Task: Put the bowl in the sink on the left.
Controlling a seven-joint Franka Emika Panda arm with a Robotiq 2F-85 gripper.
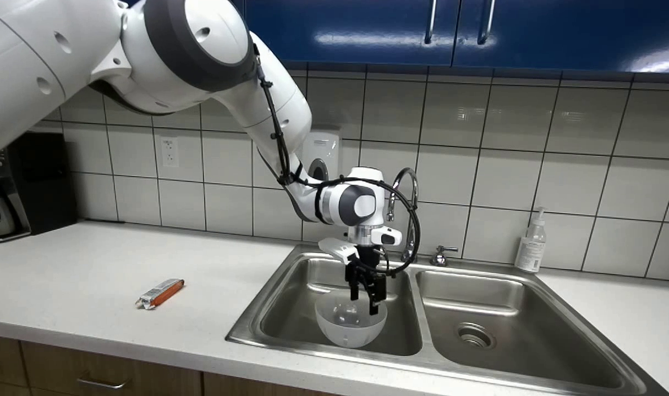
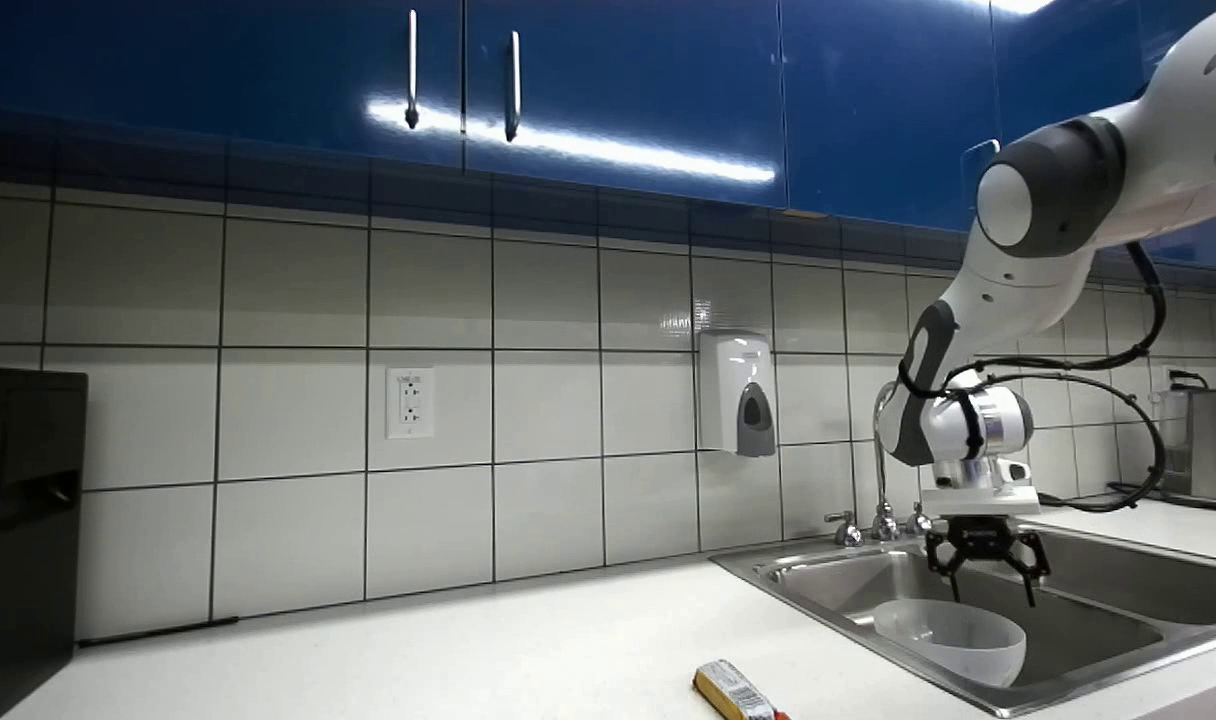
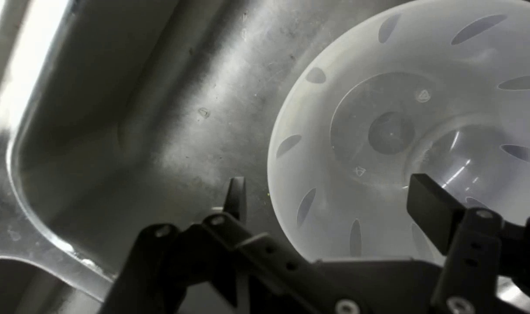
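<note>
The translucent bowl (image 1: 350,334) sits upright in the left sink basin (image 1: 290,313), while the fingers (image 3: 434,213) hang spread wide, one overlapping the bowl in the wrist view.

- Panda arm (image 1: 290,104): white, smoothly rounded; dark grey joint bands (image 1: 172,44).
- Cable (image 1: 417,228): black, secured with black ties (image 1: 275,135).
- Robotiq gripper (image 2: 994,602): black; two linkage fingers (image 3: 437,216); silver-toned screws (image 3: 347,306).

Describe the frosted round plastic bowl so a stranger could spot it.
Facing the silver rectangular steel double sink, look into its left basin, near the black two-fingered metal pincer. The bowl there has darker leaf-shaped patches ringing its frosted wall, unlike the plain basin around it.
</note>
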